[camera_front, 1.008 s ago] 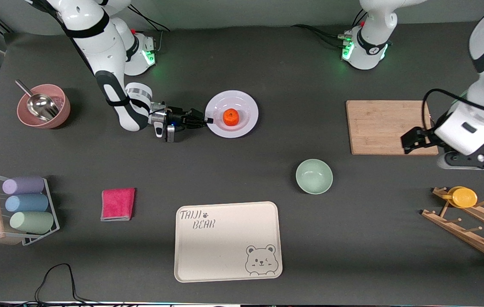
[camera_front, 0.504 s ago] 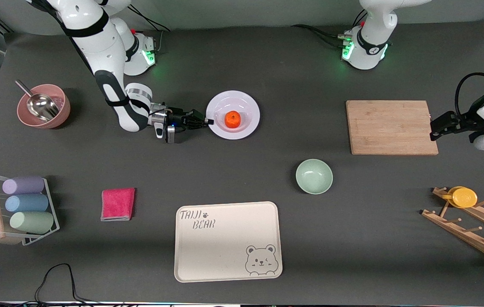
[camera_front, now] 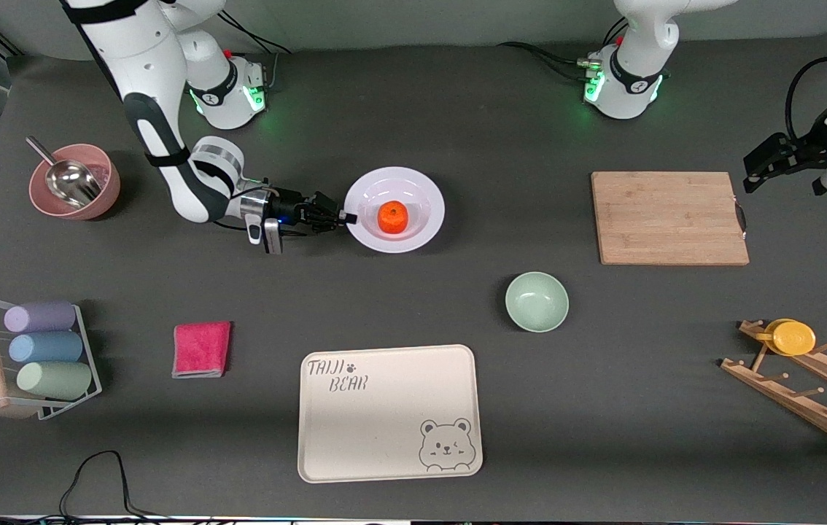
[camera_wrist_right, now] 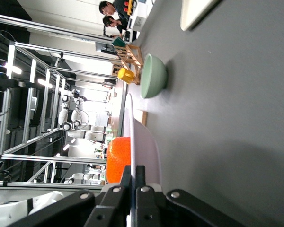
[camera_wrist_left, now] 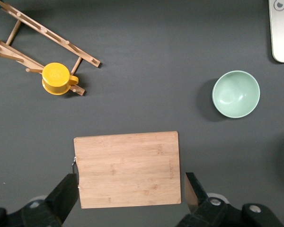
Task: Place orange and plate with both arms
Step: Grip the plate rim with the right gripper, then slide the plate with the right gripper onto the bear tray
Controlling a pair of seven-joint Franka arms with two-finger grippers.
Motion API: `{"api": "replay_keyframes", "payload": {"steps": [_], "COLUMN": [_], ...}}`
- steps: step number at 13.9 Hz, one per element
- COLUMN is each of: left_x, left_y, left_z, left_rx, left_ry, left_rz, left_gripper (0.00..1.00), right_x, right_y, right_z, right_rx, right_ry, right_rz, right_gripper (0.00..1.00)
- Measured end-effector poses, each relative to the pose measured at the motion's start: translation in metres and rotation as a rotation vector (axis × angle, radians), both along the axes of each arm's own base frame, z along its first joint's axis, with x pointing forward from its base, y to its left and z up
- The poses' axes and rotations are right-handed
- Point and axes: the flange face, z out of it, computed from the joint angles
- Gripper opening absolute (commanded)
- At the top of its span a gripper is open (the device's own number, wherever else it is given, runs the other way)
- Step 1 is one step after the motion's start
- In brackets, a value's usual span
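we are seeing one orange (camera_front: 392, 216), small, round and bright, sitting in one glossy white plate (camera_front: 413, 194) at the upper middle of the frame on the counter (camera_front: 457, 131). the right end effector (camera_front: 341, 216) is pinching the plate's rim, fingers narrow. the left end effector (camera_front: 758, 166) is hanging wide over the counter's upper right, beside one flat wooden board (camera_front: 669, 217).

Dark grey table (camera_front: 413, 95), metal-framed lab
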Motion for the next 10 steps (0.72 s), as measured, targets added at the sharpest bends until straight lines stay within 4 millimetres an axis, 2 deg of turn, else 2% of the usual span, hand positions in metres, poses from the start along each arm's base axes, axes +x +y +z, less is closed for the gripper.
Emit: {"api": "replay_keyframes", "payload": {"steps": [3,5,7,10], "left_x": [0.009,0.013,0.015,0.017], "left_y": [0.003,0.0,-0.002,0.002], "left_z": [-0.018,-0.021,-0.021,-0.023], "left_rx": [-0.004,-0.006,-0.006,-0.007], "left_ry": [0.055,0.071,0.074,0.076], "left_rz": [-0.017,-0.023,-0.028,-0.02], "left_gripper": [1.0,1.0,1.0,1.0], "right_x": [0.013,0.037,0.076,0.155], "right_y": [0.002,0.008,0.011,0.003], "right_z": [0.011,0.021,0.027,0.022], "right_rx": [0.019,0.041,0.057,0.051], "right_ry": [0.01,0.034,0.042,0.051], "right_rz": [-0.014,-0.031,-0.053,-0.08], "right_gripper": [0.0,0.0,0.0,0.0]}}
